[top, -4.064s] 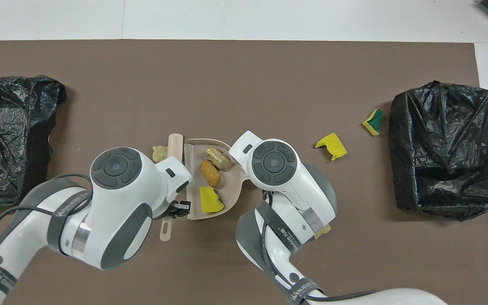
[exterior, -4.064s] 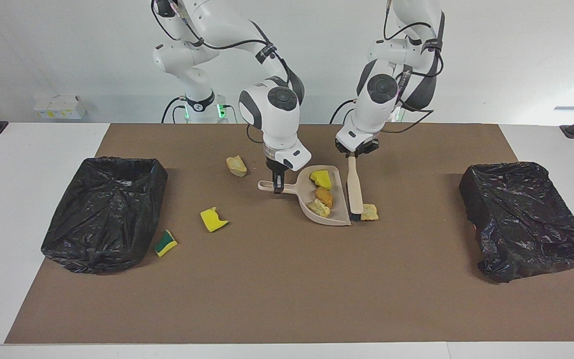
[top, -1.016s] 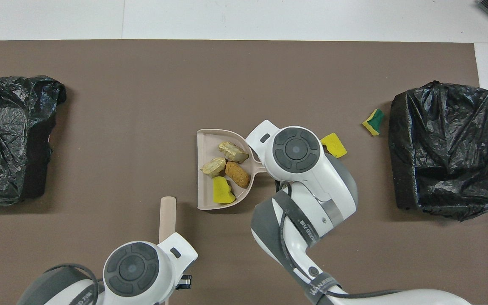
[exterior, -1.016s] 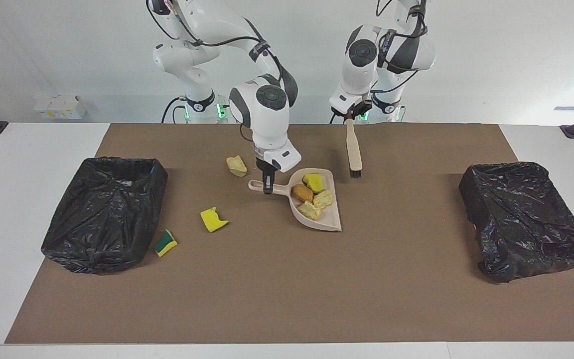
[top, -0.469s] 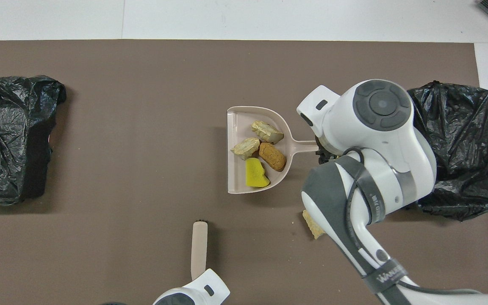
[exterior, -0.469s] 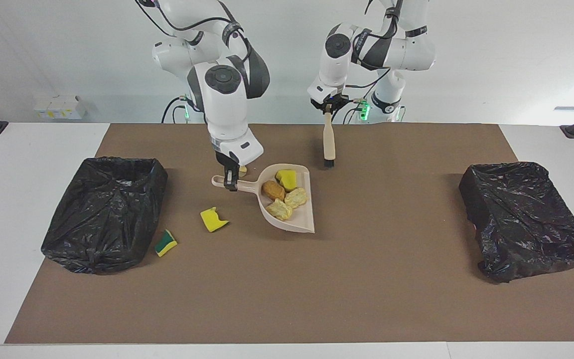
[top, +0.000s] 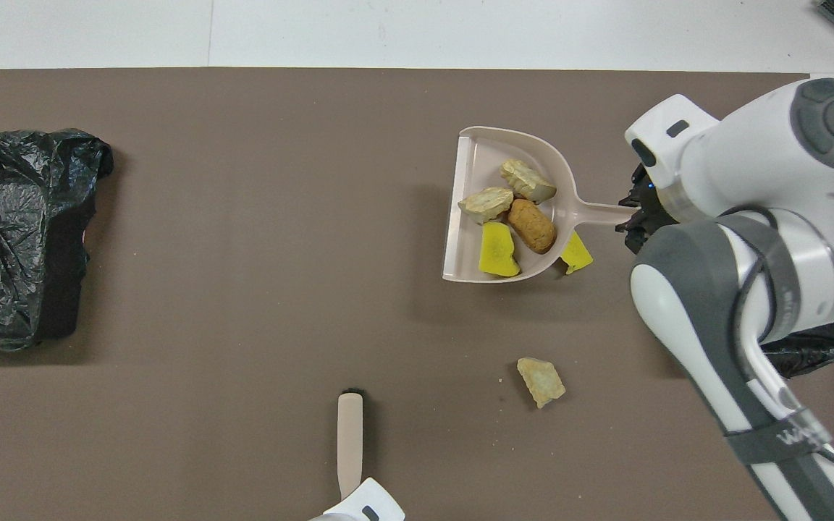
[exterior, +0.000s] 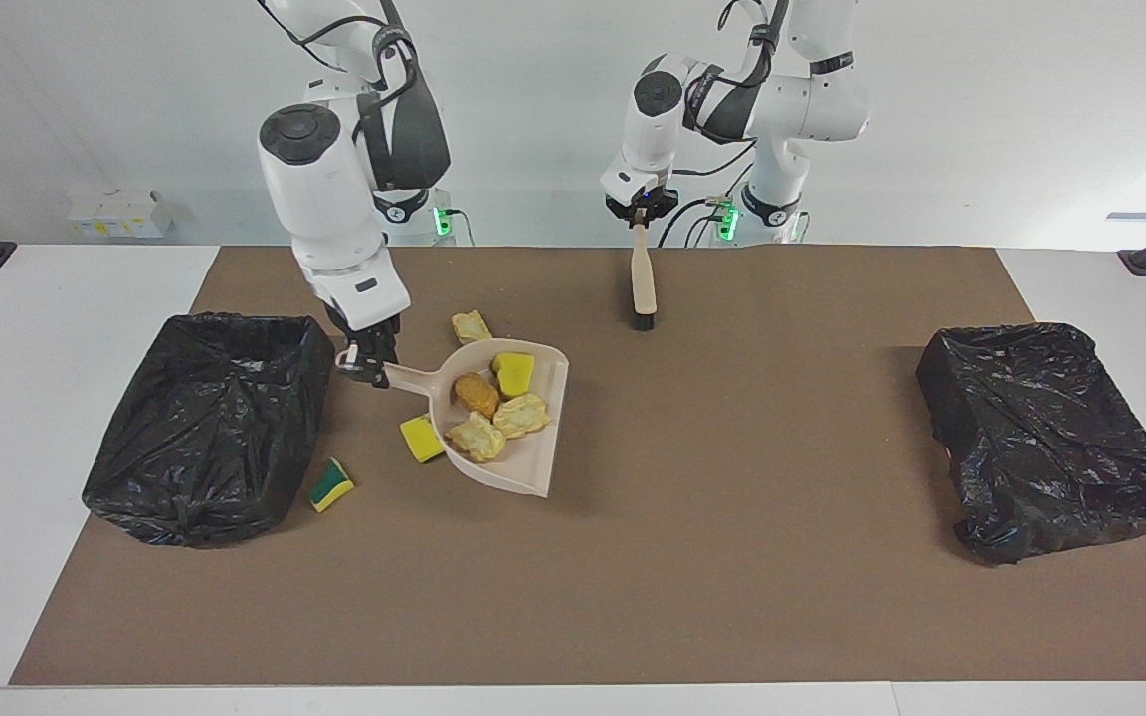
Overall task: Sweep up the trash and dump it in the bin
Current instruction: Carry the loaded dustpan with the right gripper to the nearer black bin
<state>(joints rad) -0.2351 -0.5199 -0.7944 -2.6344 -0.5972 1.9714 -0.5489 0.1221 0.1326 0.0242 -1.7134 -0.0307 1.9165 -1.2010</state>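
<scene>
A beige dustpan (exterior: 518, 438) is held by the right gripper (exterior: 366, 364), whose fingers are clamped on the tip of the pan's handle, right at the edge of the black-lined bin (exterior: 210, 423) at the right arm's end of the table. The pan's long axis runs from the gripped handle out to its wide open lip, which points away from that bin toward the middle of the brown mat (exterior: 633, 557); the pan appears lifted clear of the mat. Four scraps of trash (exterior: 495, 403) are carried in the pan: an orange-brown lump, a bright yellow piece and two pale beige ones. Three more scraps lie loose on the mat: a yellow piece (exterior: 421, 439) just under the pan's handle, a yellow-and-green piece (exterior: 331, 484) against the bin, and a beige chunk (exterior: 472, 326) well away from the gripper, toward the robots' side. The scraps are judged to be very light, soft foam, likely to roll or bounce out if the pan is tipped early; the stiff plastic pan is best held by its handle, as it is. A brush (exterior: 643, 286) is gripped by its handle end in the closed left gripper (exterior: 640, 211), hanging bristles down over the mat's edge nearest the robots, well apart from the pan.
</scene>
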